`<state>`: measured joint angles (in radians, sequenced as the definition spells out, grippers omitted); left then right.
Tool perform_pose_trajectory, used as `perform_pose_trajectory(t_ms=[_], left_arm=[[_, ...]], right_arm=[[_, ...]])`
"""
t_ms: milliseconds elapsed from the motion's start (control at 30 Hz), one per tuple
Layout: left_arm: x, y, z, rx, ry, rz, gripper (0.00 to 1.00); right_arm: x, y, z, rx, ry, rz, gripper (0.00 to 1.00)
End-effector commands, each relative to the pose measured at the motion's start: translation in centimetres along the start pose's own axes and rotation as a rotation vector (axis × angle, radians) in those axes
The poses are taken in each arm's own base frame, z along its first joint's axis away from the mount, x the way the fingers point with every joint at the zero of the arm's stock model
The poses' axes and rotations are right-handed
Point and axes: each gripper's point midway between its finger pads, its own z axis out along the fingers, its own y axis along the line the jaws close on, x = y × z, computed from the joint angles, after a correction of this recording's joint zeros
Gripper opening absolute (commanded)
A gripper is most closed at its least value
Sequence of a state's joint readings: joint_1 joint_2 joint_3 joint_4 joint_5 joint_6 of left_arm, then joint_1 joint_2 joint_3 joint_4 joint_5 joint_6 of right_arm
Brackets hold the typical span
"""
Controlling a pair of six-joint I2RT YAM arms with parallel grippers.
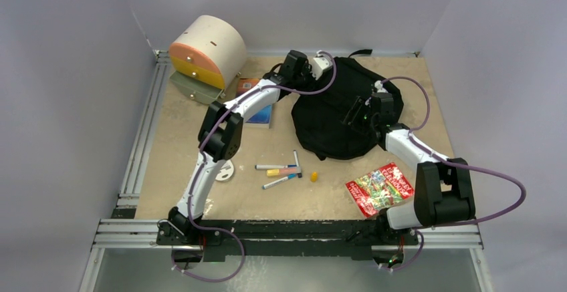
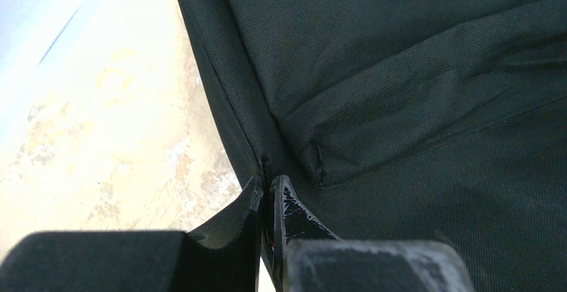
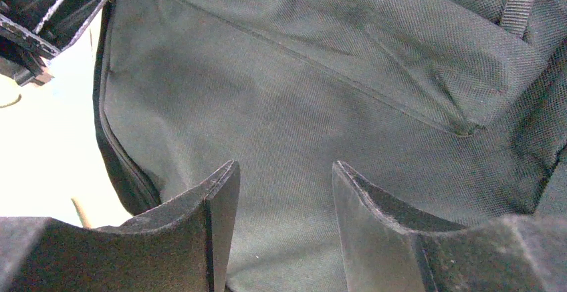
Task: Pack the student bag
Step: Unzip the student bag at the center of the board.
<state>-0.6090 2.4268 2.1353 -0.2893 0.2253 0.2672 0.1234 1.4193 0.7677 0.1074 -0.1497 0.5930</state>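
Fabric of the student bag [image 2: 414,71] is filling both wrist views. In the left wrist view we are seeing the left gripper [image 2: 269,184] pinching almost fully closed on a small dark bit of the bag's edge seam, right at its fingertips. We cannot tell if that bit is a zipper pull. The top view is not showing this pinch because the wrist is blocking it. The right gripper [image 3: 284,168] is hovering about half open over a bag panel, gripping nothing, with fabric lying just beyond its tips. Only the top view is giving us the whole bag, lying under both grippers, with markers [image 1: 281,170] and a red packet [image 1: 379,186] well behind them, toward the bases. Both wrist views are cutting off the bag's outline.
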Motion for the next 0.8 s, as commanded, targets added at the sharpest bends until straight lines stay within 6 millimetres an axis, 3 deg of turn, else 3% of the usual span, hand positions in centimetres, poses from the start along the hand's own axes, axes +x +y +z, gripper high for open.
perform_pose_trajectory(t_ms=[0, 267, 767], left_arm=[[-5.9, 0.2, -3.5, 0.001, -0.154, -0.022, 0.0], [-5.1, -0.1, -2.9, 0.01, -0.151, -0.125, 0.0], [-4.1, 3.0, -3.7, -0.01, -0.188, -0.46, 0.02]], right_arm=[[-0.6, 0.8, 0.0, -0.034, -0.022, 0.004, 0.55], [-0.6, 0.7, -0.2, -0.032, -0.026, 0.0, 0.55], [-0.3, 0.6, -0.3, -0.032, -0.023, -0.001, 0.55]])
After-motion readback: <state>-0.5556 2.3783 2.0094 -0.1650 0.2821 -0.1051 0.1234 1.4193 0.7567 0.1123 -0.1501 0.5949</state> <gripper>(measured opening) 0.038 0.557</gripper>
